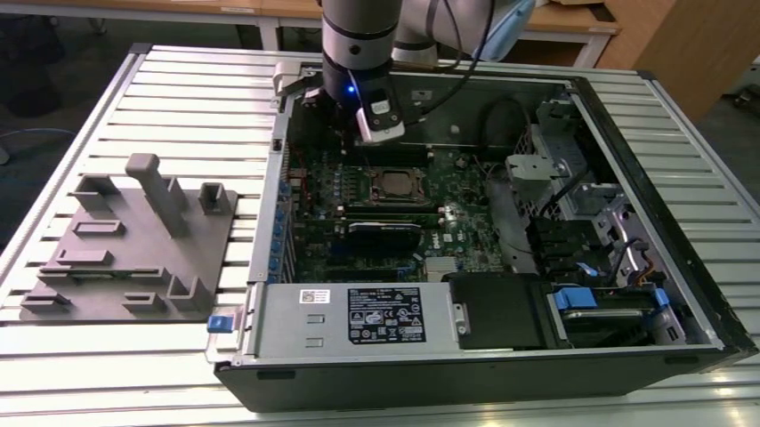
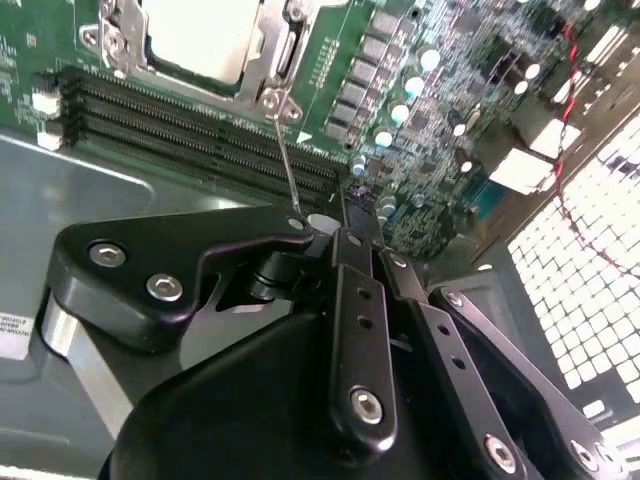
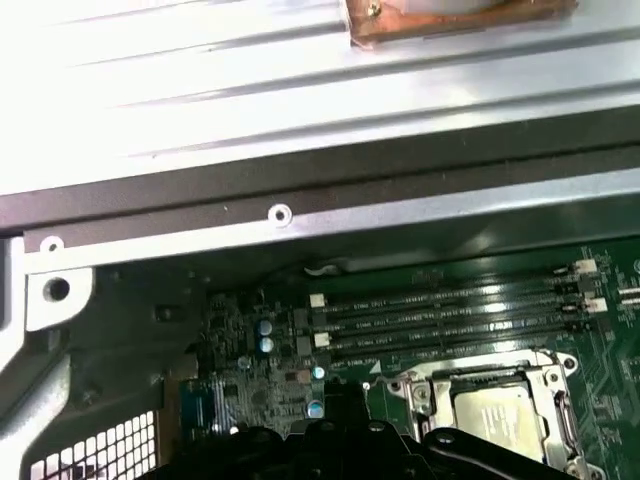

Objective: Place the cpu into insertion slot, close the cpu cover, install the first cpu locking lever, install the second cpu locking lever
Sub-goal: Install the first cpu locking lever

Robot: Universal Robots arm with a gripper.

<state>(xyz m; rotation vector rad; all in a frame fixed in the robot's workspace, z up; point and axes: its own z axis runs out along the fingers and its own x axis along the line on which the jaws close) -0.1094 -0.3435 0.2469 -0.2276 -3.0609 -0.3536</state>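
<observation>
The cpu (image 2: 200,35) lies in the insertion slot (image 1: 393,185) of the green motherboard, its silver top showing. The cpu cover (image 2: 265,60) lies flat around it as a metal frame. In the first wrist view the cpu (image 3: 495,415) and cpu cover (image 3: 545,365) show the same. A thin wire locking lever (image 2: 285,160) sticks out from the socket's corner, and its free end reaches my gripper's tip. My gripper (image 2: 345,215) looks shut, beside the lever's end; it does not grip the wire. In the exterior view my gripper (image 1: 380,135) hangs just behind the socket.
Long black memory slots (image 2: 200,125) run beside the socket. The open computer case (image 1: 665,294) holds a power supply (image 1: 356,311) at the front and drive bays at the exterior view's right. A grey fixture plate (image 1: 131,249) lies on the slatted table at the exterior view's left.
</observation>
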